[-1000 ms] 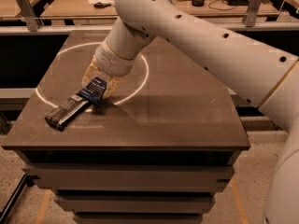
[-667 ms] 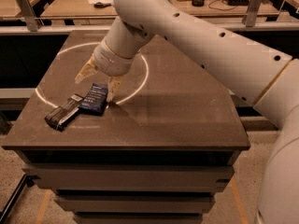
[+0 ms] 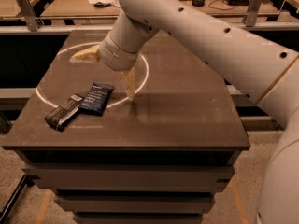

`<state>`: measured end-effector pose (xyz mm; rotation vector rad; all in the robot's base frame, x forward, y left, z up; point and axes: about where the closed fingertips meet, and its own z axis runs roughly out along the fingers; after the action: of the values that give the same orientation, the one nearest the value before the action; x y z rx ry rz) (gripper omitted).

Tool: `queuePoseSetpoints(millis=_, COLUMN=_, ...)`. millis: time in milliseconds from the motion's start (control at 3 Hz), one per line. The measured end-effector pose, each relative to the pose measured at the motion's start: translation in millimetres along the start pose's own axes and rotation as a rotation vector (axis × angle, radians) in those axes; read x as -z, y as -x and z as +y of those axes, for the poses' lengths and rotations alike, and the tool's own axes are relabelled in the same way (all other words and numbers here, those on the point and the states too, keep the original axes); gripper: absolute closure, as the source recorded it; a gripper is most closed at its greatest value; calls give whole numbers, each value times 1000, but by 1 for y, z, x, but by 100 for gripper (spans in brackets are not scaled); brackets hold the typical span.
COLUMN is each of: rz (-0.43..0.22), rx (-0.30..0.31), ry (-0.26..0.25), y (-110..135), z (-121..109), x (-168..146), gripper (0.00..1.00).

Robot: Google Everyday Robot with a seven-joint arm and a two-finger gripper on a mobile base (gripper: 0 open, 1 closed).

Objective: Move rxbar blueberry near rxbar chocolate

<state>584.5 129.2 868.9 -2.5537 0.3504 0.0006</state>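
The rxbar blueberry [image 3: 97,98], a navy-blue flat bar, lies on the dark table [image 3: 187,111] at the left. Its lower left end touches or overlaps the rxbar chocolate [image 3: 64,112], a black-grey bar lying diagonally near the table's left front edge. My gripper [image 3: 106,73] hangs above and to the right of the blue bar, open and empty. One tan finger [image 3: 84,55] points left and the other [image 3: 129,84] points down toward the table.
A white ring shows on the tabletop [image 3: 140,64], with the bars lying across its front left edge. Behind the table runs a wooden bench [image 3: 70,3] with cables and small items. My large white arm [image 3: 224,41] crosses from the right.
The gripper has let go of the blueberry bar, opened wide and risen up and to the right. The bar now lies against the chocolate bar.
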Motion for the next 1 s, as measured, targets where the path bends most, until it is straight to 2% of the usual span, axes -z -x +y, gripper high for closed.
queuePoseSetpoints(millis=333, rz=91, rx=-82, ry=56, y=-22, z=7, x=15, gripper=0)
queuePoseSetpoints(millis=667, rz=214, rx=-223, ry=110, y=-61, z=18, x=41, gripper=0)
queuePoseSetpoints(millis=1000, rz=229, rx=-262, ry=112, y=-66, z=22, x=43, gripper=0)
